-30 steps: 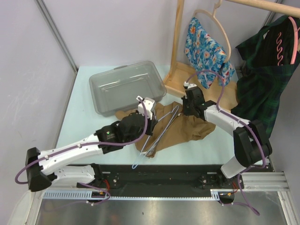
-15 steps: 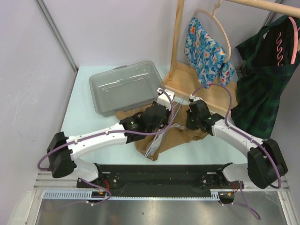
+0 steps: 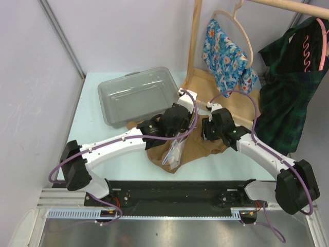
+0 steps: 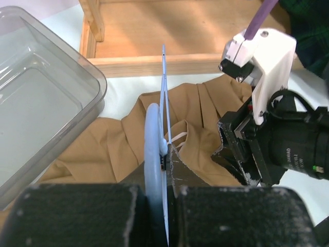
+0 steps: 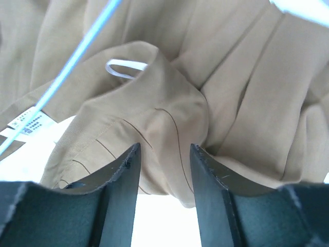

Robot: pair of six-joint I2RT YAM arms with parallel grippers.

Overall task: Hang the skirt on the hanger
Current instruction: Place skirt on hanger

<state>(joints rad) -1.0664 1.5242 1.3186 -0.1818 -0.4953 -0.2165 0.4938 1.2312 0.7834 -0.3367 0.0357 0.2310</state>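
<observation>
The tan skirt lies crumpled on the table in front of the wooden rack base. My left gripper is shut on the light blue hanger, held on edge over the skirt; its thin wire points toward the rack. From above, the hanger shows below the left wrist. My right gripper stands open, its jaws either side of a raised fold of the skirt near a white loop. The hanger wire crosses the right wrist view's upper left.
A clear plastic bin sits at the back left, close to the left wrist. The wooden rack base is right behind the skirt. A floral garment on a wooden hanger and a dark plaid garment hang at the back right.
My left arm has carried the hanger toward the back right, over the skirt. My right gripper has gone from shut to open and now straddles a fold of the skirt.
</observation>
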